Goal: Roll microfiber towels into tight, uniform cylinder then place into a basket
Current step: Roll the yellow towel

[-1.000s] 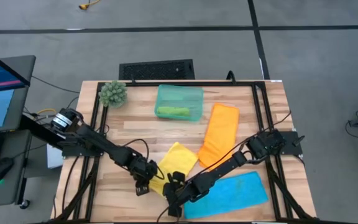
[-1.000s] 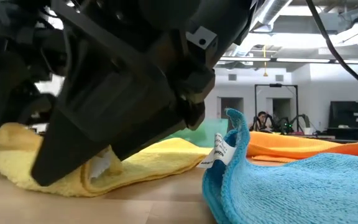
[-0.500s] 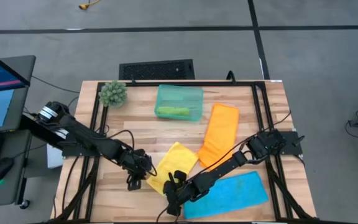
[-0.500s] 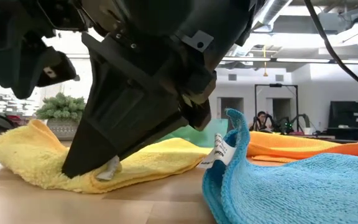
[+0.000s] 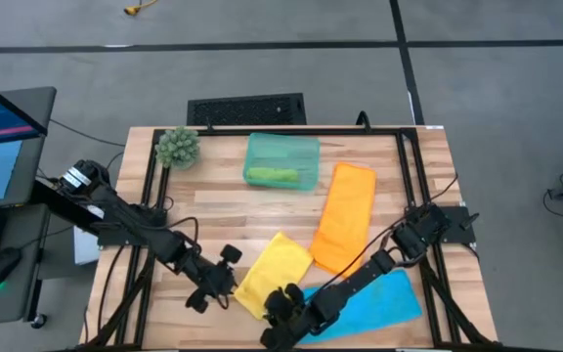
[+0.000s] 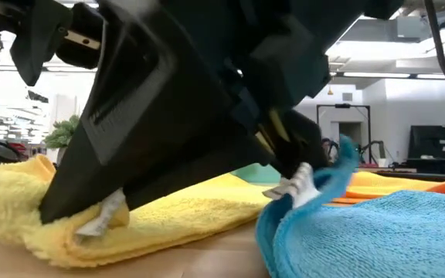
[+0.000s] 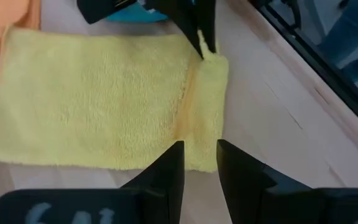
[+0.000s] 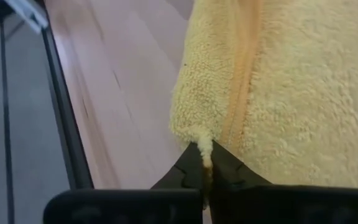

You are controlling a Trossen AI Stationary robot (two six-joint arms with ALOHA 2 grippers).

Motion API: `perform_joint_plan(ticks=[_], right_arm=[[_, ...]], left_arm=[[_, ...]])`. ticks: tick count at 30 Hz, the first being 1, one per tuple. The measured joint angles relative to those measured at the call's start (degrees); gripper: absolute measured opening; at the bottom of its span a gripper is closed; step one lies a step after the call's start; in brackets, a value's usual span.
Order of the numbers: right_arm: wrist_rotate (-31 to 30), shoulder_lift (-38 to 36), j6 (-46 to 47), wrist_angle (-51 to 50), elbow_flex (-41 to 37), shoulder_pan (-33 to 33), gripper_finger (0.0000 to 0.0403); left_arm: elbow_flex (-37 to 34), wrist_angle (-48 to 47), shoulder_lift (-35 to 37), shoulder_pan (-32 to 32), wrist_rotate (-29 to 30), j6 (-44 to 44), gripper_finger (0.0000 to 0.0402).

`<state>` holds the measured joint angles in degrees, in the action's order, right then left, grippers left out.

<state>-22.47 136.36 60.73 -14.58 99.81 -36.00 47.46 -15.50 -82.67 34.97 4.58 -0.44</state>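
The yellow towel (image 5: 274,272) lies flat on the table near the front, its near-left edge folded over into a narrow strip (image 7: 202,106). My right gripper (image 5: 267,309) is shut on one end of that strip. My left gripper (image 5: 227,284) hovers open above the strip's other end, nothing between its fingers (image 7: 173,171). The blue towel (image 5: 374,301) lies under my right arm. The orange towel (image 5: 344,215) lies spread out at the middle right. The basket (image 5: 281,159) stands at the back with a green roll (image 5: 271,176) inside. My right gripper pinches the corner (image 8: 201,142) of the yellow towel's folded strip between its two fingertips (image 8: 188,167); only a small tuft sits between them. The fingers slant down from the table's right side. The rest of the towel lies slack on the table.
A spiky green plant ball (image 5: 177,146) sits at the back left corner. A black frame (image 5: 406,186) runs around the table's edges. Bare wood (image 5: 189,215) lies left of the yellow towel. A monitor and keyboard stand beyond the table's left edge.
My left gripper has risen off the yellow towel, rolling its wrist. My right gripper has rolled and shifted toward the near edge at the towel's corner. The blue towel's upright corner has been bent over by my right arm.
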Motion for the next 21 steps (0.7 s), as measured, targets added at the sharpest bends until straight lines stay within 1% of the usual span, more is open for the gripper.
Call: perform_joint_plan(ticks=[4, 6, 11, 14, 17, 21], right_arm=[[-2.7, 0.0, 5.3, 0.1, 0.0, -0.8, 0.0009], [-3.6, 0.0, 7.3, 0.1, 0.0, -0.8, 0.0010], [-6.2, 0.0, 14.9, 0.5, 0.1, -0.9, 0.0020], [-6.4, 0.0, 17.3, 1.7, 0.1, -1.0, 0.0010], [-6.3, 0.0, 19.9, 2.1, 0.2, -1.1, 0.0009], [-6.2, 0.0, 26.0, 1.7, 0.2, -1.1, 0.0016]], left_arm=[[0.0, 0.6, -0.8, 0.4, -0.5, 3.3, 0.0087], [0.0, 0.9, -1.8, 0.5, -0.7, 4.3, 0.0087], [0.0, 5.2, -6.9, 0.8, -0.9, 4.3, 0.0087], [0.0, 5.8, -9.4, 1.1, -0.3, 2.5, 0.0087], [0.0, 6.5, -10.1, 1.1, 0.5, -0.1, 0.0087], [0.0, 7.7, -10.1, 1.5, 0.0, 0.9, 0.0087]])
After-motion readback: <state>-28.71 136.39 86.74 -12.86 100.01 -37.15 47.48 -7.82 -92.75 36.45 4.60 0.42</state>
